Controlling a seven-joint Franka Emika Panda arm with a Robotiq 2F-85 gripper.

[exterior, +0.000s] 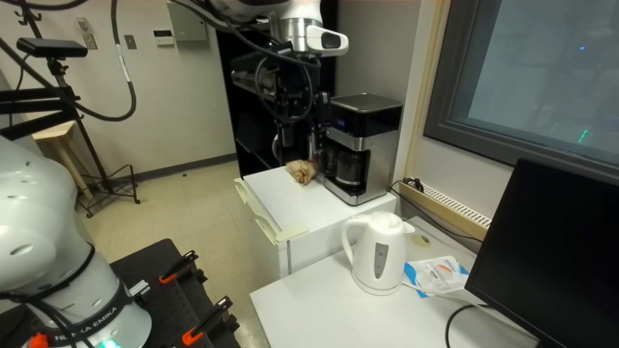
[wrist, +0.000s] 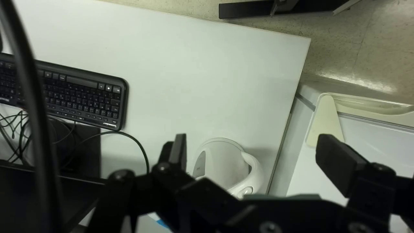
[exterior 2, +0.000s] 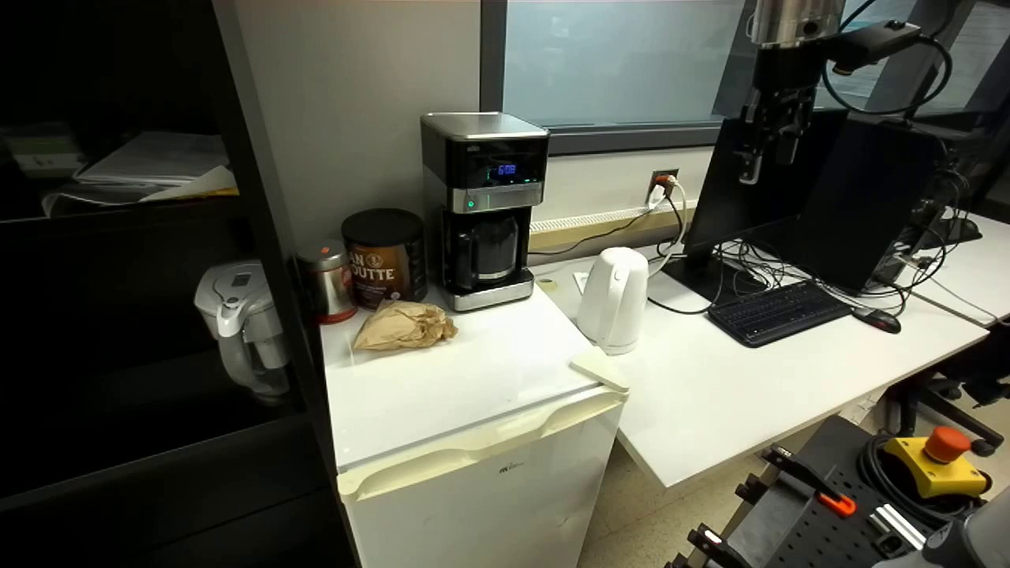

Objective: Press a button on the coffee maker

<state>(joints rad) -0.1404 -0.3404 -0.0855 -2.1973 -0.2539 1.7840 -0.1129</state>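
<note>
The black and silver coffee maker stands upright on a small white fridge, in both exterior views (exterior: 384, 159) (exterior 2: 505, 199). Its front shows a blue clock display (exterior 2: 506, 170), a green-lit button (exterior 2: 471, 203) and a dark carafe (exterior 2: 495, 246) in the recess. My gripper (exterior 2: 768, 160) hangs in the air, apart from the coffee maker, above the desk side. In an exterior view the gripper (exterior: 302, 138) overlaps the machine's left edge. In the wrist view its fingers (wrist: 254, 147) are wide apart with nothing between them. The coffee maker is out of the wrist view.
A white kettle (exterior: 379, 261) stands on the desk (exterior 2: 710, 410) beside the fridge (exterior 2: 465, 394). A brown paper bag (exterior 2: 404, 325), a coffee can (exterior 2: 384, 260) and a metal canister (exterior 2: 330, 280) are near the machine. Monitors (exterior 2: 769, 181) and a keyboard (exterior 2: 779, 312) are on the desk.
</note>
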